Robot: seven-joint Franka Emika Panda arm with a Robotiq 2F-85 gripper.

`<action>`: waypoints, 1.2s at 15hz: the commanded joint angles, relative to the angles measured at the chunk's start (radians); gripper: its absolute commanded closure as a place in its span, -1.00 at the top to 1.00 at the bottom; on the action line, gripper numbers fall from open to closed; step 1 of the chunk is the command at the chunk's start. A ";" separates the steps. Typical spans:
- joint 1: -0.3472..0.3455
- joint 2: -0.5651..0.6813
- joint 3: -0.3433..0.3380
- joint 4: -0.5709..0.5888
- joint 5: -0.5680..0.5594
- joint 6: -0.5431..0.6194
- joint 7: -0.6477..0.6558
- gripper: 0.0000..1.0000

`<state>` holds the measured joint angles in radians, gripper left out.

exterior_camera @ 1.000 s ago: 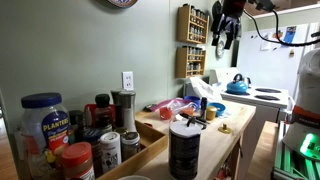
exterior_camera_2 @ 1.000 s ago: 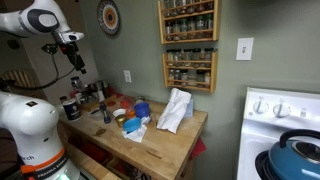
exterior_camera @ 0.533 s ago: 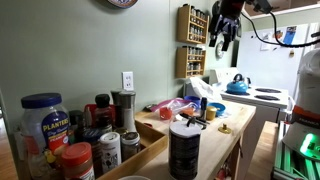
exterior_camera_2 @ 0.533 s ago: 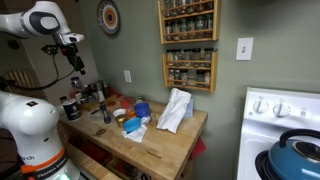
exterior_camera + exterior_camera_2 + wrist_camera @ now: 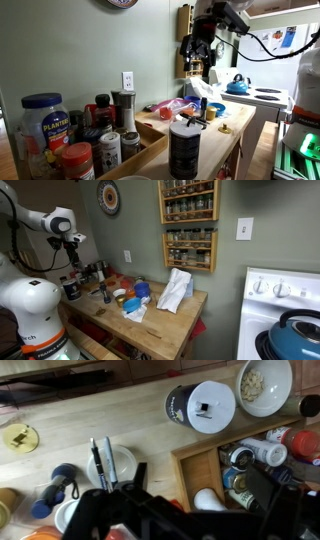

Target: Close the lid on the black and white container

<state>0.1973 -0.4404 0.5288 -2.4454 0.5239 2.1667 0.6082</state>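
Note:
The black and white container stands at the near end of the wooden counter. Its pale round lid sits on top. In the wrist view the container shows from above with the white lid covering it; a small dark mark sits at the lid's middle. My gripper hangs high above the counter, not far from the container. It also shows in an exterior view. In the wrist view my gripper is dark and blurred, jaws spread wide and empty.
A wooden tray with several spice jars lies beside the container. A blue-lidded clear jar and a steel grinder stand nearby. A white bowl, a plate with utensils, a white cloth and a wall spice rack are around.
My arm has swung down and across from the upper corner toward the counter. The container and lid have not moved.

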 commanded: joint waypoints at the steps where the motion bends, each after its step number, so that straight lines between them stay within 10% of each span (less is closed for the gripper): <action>1: 0.061 0.059 -0.040 0.010 -0.023 0.043 0.019 1.00; 18: 0.237 0.278 -0.027 -0.029 0.209 0.365 0.026 1.00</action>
<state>0.3984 -0.1815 0.5120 -2.4523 0.6797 2.5003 0.6614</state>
